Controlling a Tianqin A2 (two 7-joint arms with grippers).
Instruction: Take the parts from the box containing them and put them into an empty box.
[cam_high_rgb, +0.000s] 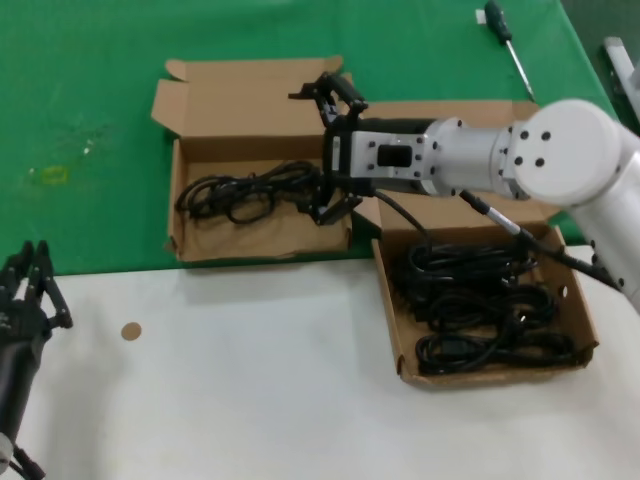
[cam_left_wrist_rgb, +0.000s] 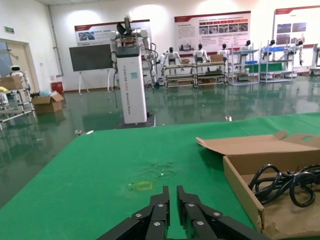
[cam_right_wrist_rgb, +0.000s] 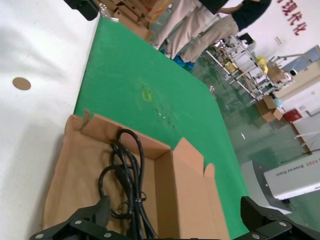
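The box containing the parts sits at the right and holds several black coiled power cords. The narrower-lidded box at the left, with a jagged front wall, holds one cord bundle. My right gripper is open and empty, reaching across above that box's right end beside the bundle. In the right wrist view the open gripper spans the cord and the box's back wall. My left gripper is parked at the near left, shut and empty.
A screwdriver lies on the green mat at the far right. A small brown disc lies on the white table front. The left wrist view shows the left box's wall and cord.
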